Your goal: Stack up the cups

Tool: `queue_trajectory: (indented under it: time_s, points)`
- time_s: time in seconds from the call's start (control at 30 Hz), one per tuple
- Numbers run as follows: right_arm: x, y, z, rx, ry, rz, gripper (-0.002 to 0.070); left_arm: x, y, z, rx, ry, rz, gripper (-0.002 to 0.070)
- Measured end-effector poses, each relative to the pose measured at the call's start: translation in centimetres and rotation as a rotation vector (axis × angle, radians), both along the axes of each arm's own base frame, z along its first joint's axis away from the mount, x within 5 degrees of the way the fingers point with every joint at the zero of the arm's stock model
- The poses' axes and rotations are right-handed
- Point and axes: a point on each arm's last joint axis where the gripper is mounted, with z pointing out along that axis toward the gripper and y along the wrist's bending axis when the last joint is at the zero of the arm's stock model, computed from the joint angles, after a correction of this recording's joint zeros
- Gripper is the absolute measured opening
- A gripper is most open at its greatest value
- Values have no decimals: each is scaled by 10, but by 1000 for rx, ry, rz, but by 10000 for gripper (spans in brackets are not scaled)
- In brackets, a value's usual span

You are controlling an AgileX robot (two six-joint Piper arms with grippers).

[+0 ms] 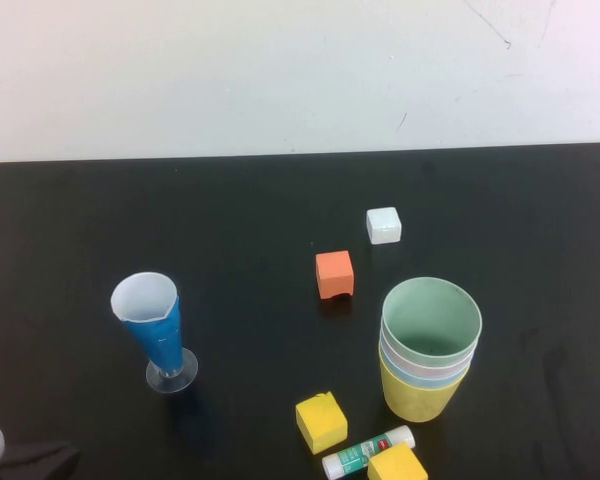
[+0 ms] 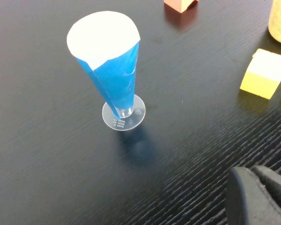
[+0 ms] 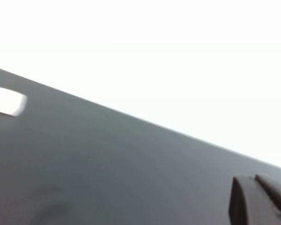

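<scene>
While both arms sat at the near edge of the black worktop (image 1: 230,200), the cups (image 1: 429,350) stood nested in one upright stack on the right half of the surface. The pale green cup (image 1: 432,318) was innermost and uppermost, with a light blue rim and a pink rim showing just below it, and the yellow cup (image 1: 417,395) formed the outer base.

The left hand (image 2: 258,197) was at the near left corner, its fingers pressed together and holding nothing. The right hand (image 3: 260,199) appeared only in the right wrist view, high over bare worktop, likewise closed and empty.

A tall blue-and-white conical cup (image 1: 155,325) on a clear round foot stood upright on the left, well apart from the stack. An orange block (image 1: 335,274) and a white block (image 1: 384,225) lay beyond the stack, toward the far edge. A yellow block (image 1: 321,421) lay near the stack's base on its left. A glue stick (image 1: 368,451) lay between that block and a second yellow block (image 1: 397,465) at the near edge.
</scene>
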Motion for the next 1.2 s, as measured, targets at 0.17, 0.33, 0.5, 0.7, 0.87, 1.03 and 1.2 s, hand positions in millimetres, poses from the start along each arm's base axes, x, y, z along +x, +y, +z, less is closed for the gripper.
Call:
queue_trajectory:
  time_s: [0.17, 0.33, 0.5, 0.7, 0.87, 1.03, 1.2]
  points:
    - [1, -6, -14, 119, 77, -100, -1, 0, 0, 0, 0, 0, 0, -1]
    - [0, -4, -15, 182, 92, -51, -1, 0, 0, 0, 0, 0, 0, -1]
    - [-1, 0, -18, 193, 129, 20, -1, 0, 0, 0, 0, 0, 0, -1]
    - [-3, 0, -30, 185, 260, 16, -1, 0, 0, 0, 0, 0, 0, -1]
    - [-4, -1, -33, 184, 295, -17, -1, 0, 0, 0, 0, 0, 0, -1]
    - [-4, -2, -33, 184, 293, -31, -1, 0, 0, 0, 2, -1, -1, -1]
    - [-4, -2, -33, 184, 294, -31, -1, 0, 0, 0, 3, -2, -2, -1]
